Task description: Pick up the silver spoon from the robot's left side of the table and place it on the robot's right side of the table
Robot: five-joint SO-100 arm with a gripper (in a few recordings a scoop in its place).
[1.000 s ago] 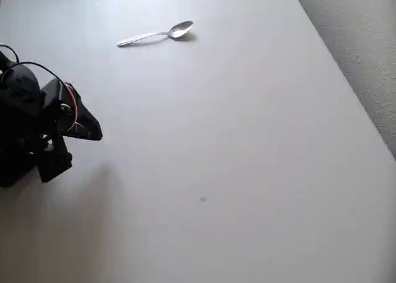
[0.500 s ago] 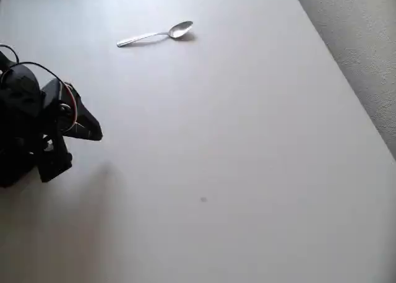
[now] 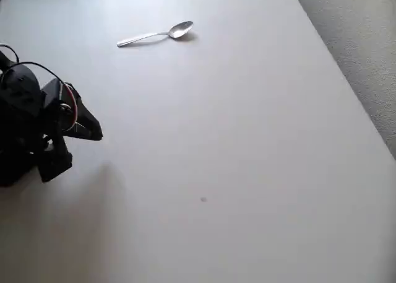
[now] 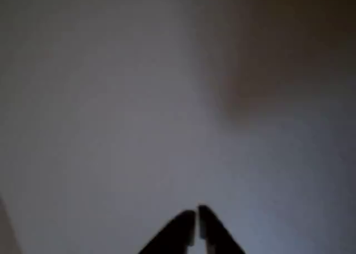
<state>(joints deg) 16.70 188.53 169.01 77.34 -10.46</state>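
Claw (image 4: 196, 214) closed, far from silver spoon (image 3: 156, 34)

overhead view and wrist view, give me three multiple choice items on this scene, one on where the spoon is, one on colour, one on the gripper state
1. In the overhead view, where does the small shiny silver metal spoon lie?
A. near the top of the picture, apart from the arm
B. between the gripper's fingers
C. on the grey carpet

2. What colour is the large plain matte table?
A. green
B. white
C. red

3. How does the black two-finger gripper stand?
A. wide open around the spoon
B. shut on a cup
C. shut, holding nothing

Answers:
1. A, the spoon rests flat on the tabletop, well above the arm at the picture's left edge.
2. B, the surface is white, bordered by grey carpet at the right.
3. C, in the wrist view the fingertips meet with nothing between them.
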